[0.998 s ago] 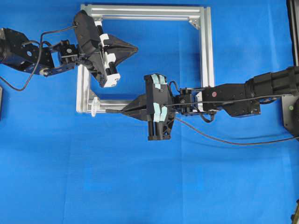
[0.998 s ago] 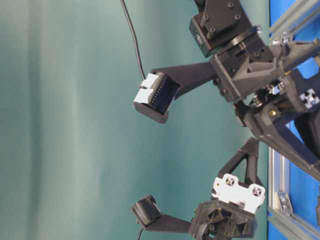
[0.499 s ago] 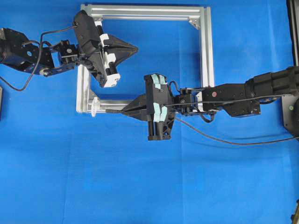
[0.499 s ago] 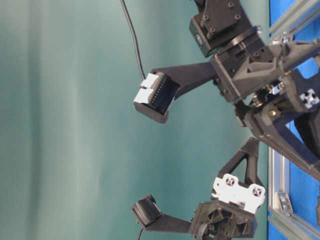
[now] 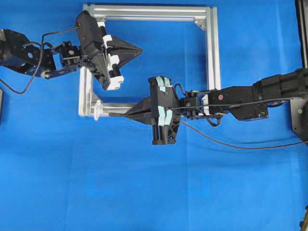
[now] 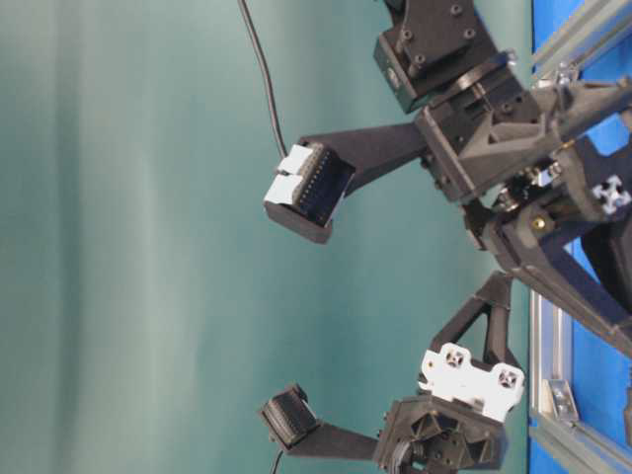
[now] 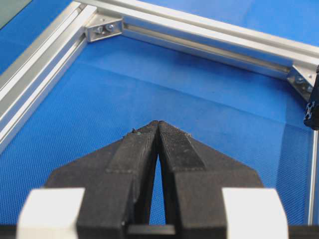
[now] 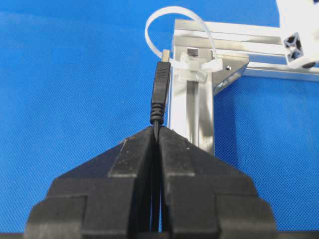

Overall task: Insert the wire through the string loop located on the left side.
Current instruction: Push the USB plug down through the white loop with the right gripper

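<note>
Right wrist view: the right gripper [image 8: 157, 130] is clamped on the wire [image 8: 160, 87] just behind its plug, so the stiff plug sticks straight out ahead of the jaws like a needle.
Wire tip: the greyish metal end sits just at the lower left edge of the string loop [image 8: 177, 20], apparently starting to enter it, though I cannot tell whether it is through.
String loop: a thin whitish ring standing up off the corner of the aluminium frame [image 8: 194, 109], tied on by a small clip.
Overhead view: the right gripper [image 5: 129, 114] points leftward at the frame's lower left corner, where the loop [image 5: 97, 109] sits; the slack wire [image 5: 231, 144] trails off to the right.
Left gripper: pressed together and holding nothing [image 7: 158, 129], parked above the blue cloth [image 7: 149, 84] inside the frame, clear of the threading path.
Judgement: a short, straight push forward should carry the plug through.
</note>
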